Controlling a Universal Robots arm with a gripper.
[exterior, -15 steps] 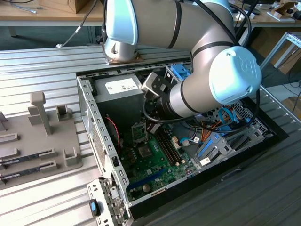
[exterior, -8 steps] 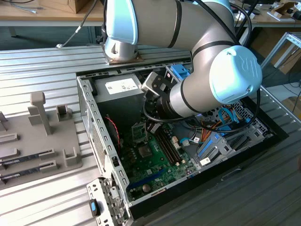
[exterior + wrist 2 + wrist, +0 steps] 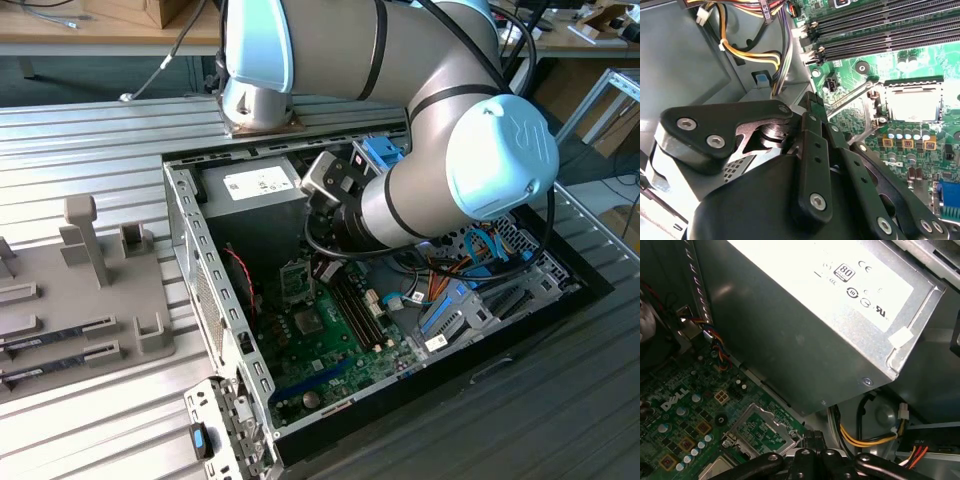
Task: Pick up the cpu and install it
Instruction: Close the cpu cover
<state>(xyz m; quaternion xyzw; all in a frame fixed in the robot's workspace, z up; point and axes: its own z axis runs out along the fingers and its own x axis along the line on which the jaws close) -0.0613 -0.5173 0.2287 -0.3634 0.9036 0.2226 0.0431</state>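
One arm [image 3: 400,60], one computer case [image 3: 205,265], one power supply [image 3: 250,185] at its eleven o'clock, four memory slots [image 3: 880,30], one cpu [image 3: 914,106].

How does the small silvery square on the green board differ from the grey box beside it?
The cpu is small, flat and square; the power supply box is large and deep. The cpu lies on the green board; the box stands beside it. The cpu's top looks plain; the box carries a white label. Both look silvery-grey.
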